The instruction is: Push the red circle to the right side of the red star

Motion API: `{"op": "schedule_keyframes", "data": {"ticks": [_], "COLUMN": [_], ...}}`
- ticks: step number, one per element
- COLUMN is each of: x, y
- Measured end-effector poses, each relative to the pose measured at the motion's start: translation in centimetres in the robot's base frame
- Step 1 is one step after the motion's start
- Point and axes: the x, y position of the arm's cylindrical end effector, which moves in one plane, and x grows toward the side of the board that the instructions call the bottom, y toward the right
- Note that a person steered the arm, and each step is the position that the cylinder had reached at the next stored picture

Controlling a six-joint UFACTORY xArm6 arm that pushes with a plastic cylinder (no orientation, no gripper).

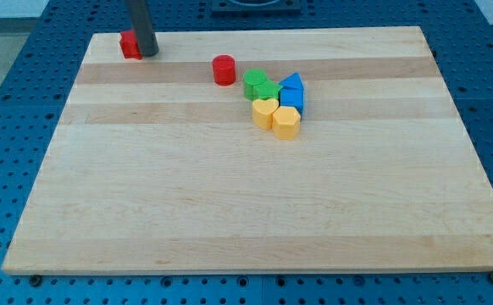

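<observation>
The red circle (223,69) stands on the wooden board (255,195) near the view's top, left of centre. The red star (130,45) sits at the board's top left corner, partly hidden behind my rod. My tip (148,52) rests on the board right against the star's right side. The red circle is well to the right of my tip and the star, and slightly lower in the view.
A tight cluster lies just right of the red circle: a green block (257,84), a blue triangle (292,81), a blue cube (291,98), a yellow heart (264,112) and a yellow hexagon (286,123). Blue pegboard (9,127) surrounds the board.
</observation>
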Motion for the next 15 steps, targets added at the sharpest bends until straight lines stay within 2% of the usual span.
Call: {"op": "schedule_keyframes", "data": {"ticks": [2,4,6,7,9,10,15], "x": [0.0,1.9,7.9,10.8,9.2,7.1,1.7], "y": [-2.0,2.9,3.3,6.3,14.6,15.1,13.7]}}
